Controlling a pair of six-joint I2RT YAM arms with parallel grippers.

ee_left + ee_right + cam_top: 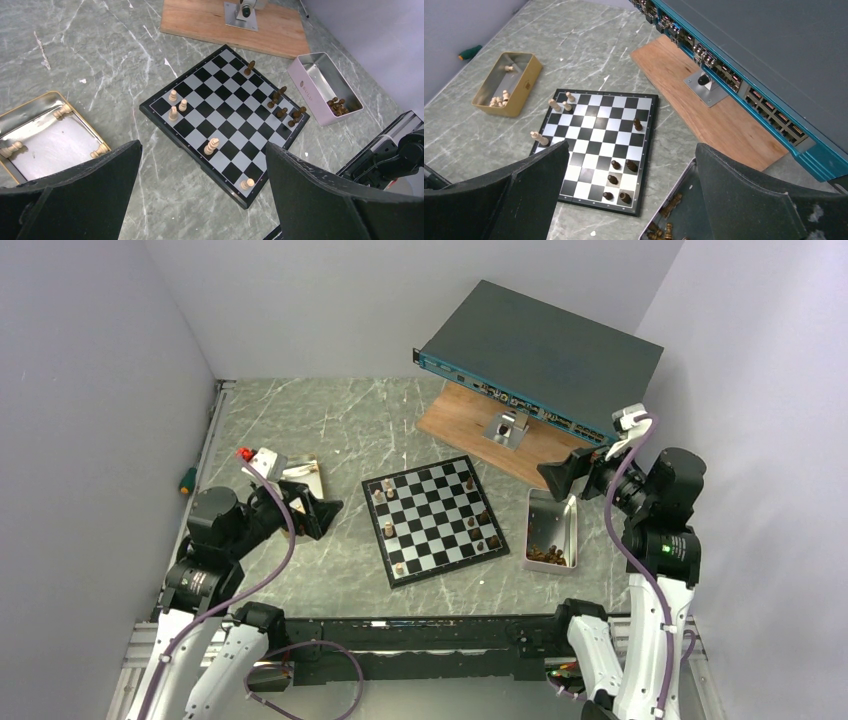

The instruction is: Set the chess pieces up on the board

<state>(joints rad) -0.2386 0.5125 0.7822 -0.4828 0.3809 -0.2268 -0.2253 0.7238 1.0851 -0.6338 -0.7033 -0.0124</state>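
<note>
Reading from your left, you find the gold tin (521,92) keeping spare light pieces (11,148) on the left arm's own side; at least three show, and its wall hides any more. The left gripper (322,512) hangs just beside that tin, jaws wide apart and empty, raised so that its camera takes in the whole board (432,502). The board lies flat mid-table between the two arms, a little askew, where either arm can probably reach it. On it you can count five light pieces down its left side and, as best I can tell, six dark pieces (631,165) down its right, each colour nearest its own tin. The pink tin (306,95) lies just right of the board, with a heap of dark pieces too bunched to count. Over its far end hovers the right gripper (562,475), jaws spread and holding nothing.
</note>
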